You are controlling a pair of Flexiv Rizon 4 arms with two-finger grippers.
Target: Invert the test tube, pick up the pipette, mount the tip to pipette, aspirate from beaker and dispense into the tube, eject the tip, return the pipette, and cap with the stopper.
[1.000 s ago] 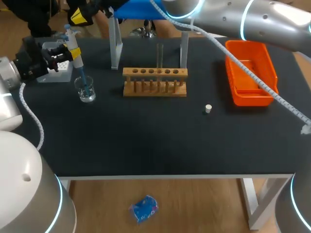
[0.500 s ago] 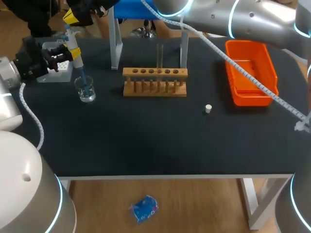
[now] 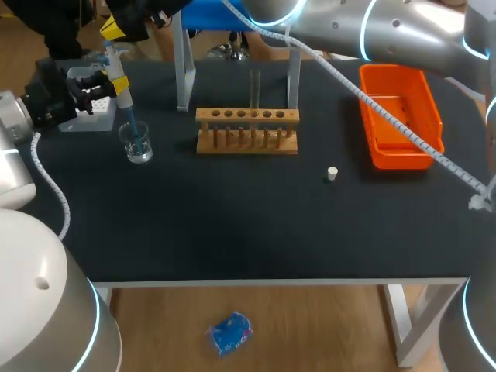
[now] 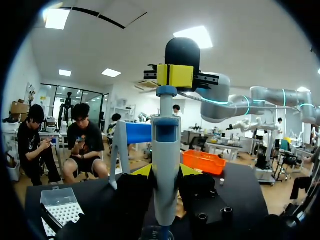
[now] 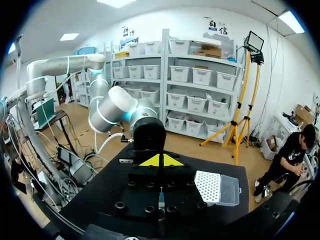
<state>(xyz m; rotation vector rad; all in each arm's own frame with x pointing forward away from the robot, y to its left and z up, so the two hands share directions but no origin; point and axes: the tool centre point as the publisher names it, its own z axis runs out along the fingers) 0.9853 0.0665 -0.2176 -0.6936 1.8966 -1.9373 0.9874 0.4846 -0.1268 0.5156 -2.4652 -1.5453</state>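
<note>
The silver right arm [image 3: 403,31] swung further to the left, carrying its yellow-tipped gripper [image 3: 124,25] closer over the top of the white-and-blue plastic pipette [image 3: 114,63]. Its grey ribbed cable [image 3: 387,116] shifted left with it. Most of the move came in the first half-second.

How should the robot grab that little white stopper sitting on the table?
Come straight down from above and pinch the stopper across two opposite sides, near its middle. It is short and sits low on the table, so a sideways approach would likely scrape the surface. Nothing stands close around it, so there should be room on either side.
</note>
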